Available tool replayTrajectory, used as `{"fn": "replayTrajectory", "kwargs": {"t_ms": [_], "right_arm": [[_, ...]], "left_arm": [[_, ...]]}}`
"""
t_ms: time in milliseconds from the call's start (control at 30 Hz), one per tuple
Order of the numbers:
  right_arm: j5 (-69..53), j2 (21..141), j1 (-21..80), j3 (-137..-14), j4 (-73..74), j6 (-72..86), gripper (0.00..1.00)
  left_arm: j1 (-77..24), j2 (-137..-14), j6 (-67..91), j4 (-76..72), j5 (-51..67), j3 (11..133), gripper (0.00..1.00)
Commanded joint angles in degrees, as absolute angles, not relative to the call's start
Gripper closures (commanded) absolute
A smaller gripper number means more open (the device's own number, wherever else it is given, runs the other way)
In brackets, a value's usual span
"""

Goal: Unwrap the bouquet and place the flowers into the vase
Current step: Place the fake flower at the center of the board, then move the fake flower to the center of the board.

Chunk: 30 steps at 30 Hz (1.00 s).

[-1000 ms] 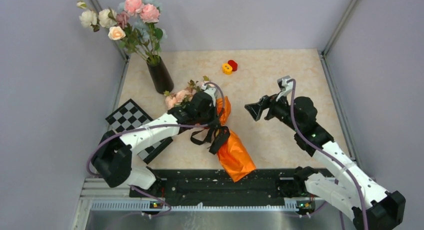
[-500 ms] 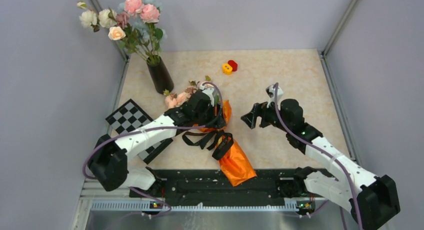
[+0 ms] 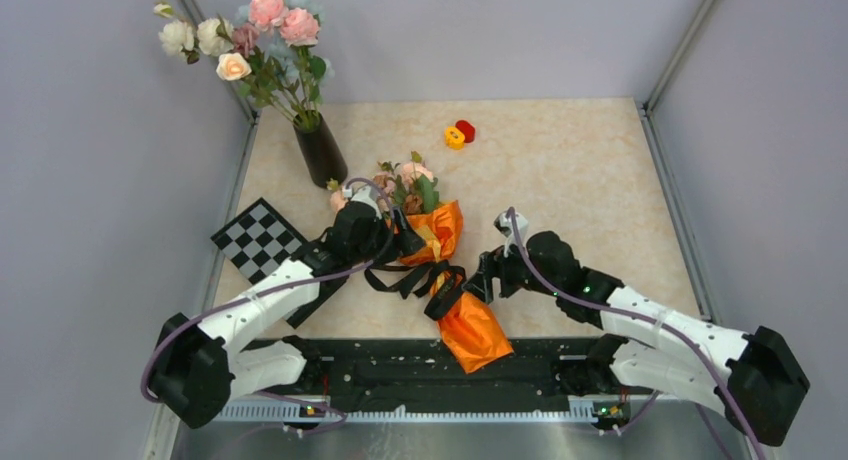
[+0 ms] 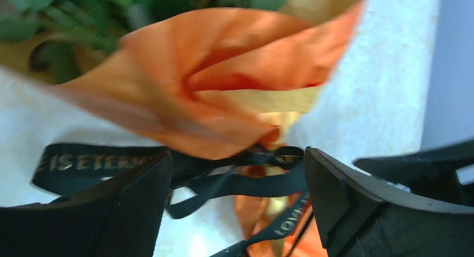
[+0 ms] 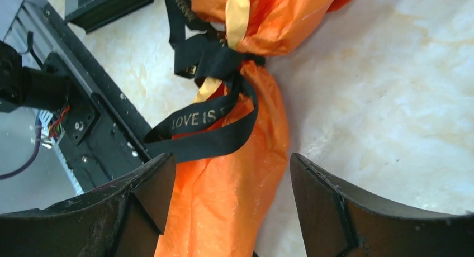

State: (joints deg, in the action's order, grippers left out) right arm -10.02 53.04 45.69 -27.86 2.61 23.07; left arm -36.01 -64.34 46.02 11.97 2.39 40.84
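Bouquet [image 3: 470, 325] lies flat on the table [image 3: 580, 170] between the 2 arms, with the orange cone tip toward the near edge. Its flowers [image 3: 410, 178] are at the far end near the black vase [image 3: 321, 152], and the black ribbon [image 5: 209, 58] is knotted round its waist. Left gripper [image 4: 237, 173] is wide open and empty, low over the ribbon loops by the cone mouth; right gripper [image 5: 232, 179] is wide open too, jaws above and to the right of the cone's lower half, no grip.
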Motion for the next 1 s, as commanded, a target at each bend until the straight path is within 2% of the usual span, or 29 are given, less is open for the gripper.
{"fn": "replayTrajectory", "kwargs": {"t_ms": [0,233,433,600,700,800,833,967], "right_arm": [[-7.17,54.14,49.63,-26.31,-1.63,26.84,0.25],[-4.96,55.52,53.42,-23.46,-2.45,29.2,0.26],[-2.17,56.17,53.97,-19.07,-6.9,30.17,0.34],[-3.39,58.13,54.02,-17.58,-10.54,30.85,0.54],[-3.36,59.1,53.98,-17.07,-12.34,31.8,0.73],[-0.42,58.89,53.96,-17.05,-11.0,34.23,0.97],[0.38,58.55,53.96,-16.82,-10.88,35.15,1.0],[1.1,57.26,53.99,-15.36,-13.87,38.68,1.0]], "left_arm": [[-32.75,-61.8,52.01,4.65,5.16,35.53,0.13],[-31.83,-61.87,52.2,3.92,2.87,33.52,0.08],[-30.08,-64.72,50.05,0.62,1.66,32.73,0.22],[-29.86,-68.77,47.51,0.44,1.56,34.61,0.31],[-29.73,-71.99,45.53,-1.56,1.22,35.73,0.42],[-29.25,-75.54,43.44,-4.7,1.49,36.54,0.54],[-28.99,-76.95,42.59,-5.86,2.55,37.21,0.58],[-28.28,-83.89,38.13,-6.32,6.07,42.64,0.64]]}}
